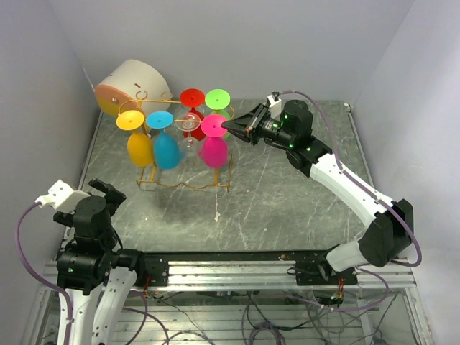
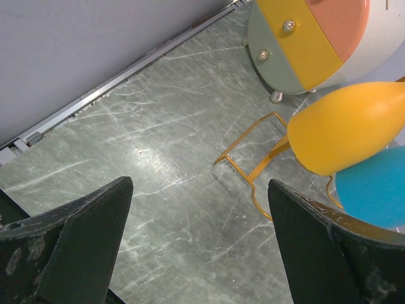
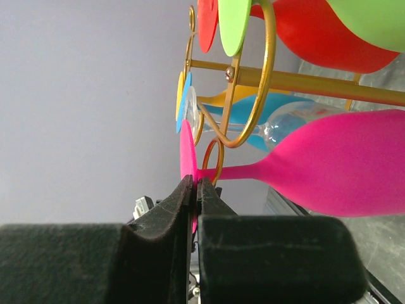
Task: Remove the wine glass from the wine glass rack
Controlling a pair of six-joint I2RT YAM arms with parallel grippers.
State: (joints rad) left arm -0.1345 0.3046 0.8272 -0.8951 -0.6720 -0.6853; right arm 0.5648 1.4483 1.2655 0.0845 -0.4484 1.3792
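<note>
Right claw [image 3: 195,183]: shown closest in the right wrist view; its two black fingers [image 3: 158,215] are clenched on the thin edge of the round foot of the pink wine glass [image 3: 335,174].
Pink wine glass: hung upside down at the right front end of the wine glass rack [image 3: 304,81]; the foot is uppermost, the stem is seen at a small gold loop of the top rail, and the bowl is pointed down towards the counter [image 1: 287,201].
Wine glass rack: a gold wire stand, placed on the counter left of centre and towards the back in the top view.
Other glasses: a yellow glass [image 1: 139,149] and a blue glass [image 1: 166,151] are hung along the front rail, left of the pink one; a red glass [image 1: 192,98] and a green glass [image 1: 217,98] are hung behind; a clear glass [image 3: 278,130] is seen in the front row, between the blue one and the pink one.
Left claw [image 2: 199,190]: released, its fingers spread wide with nothing between them; it is held over bare counter near the rack's left end, touching nothing.
White-and-orange drum [image 1: 133,83]: set at the back left corner, behind the rack.
</note>
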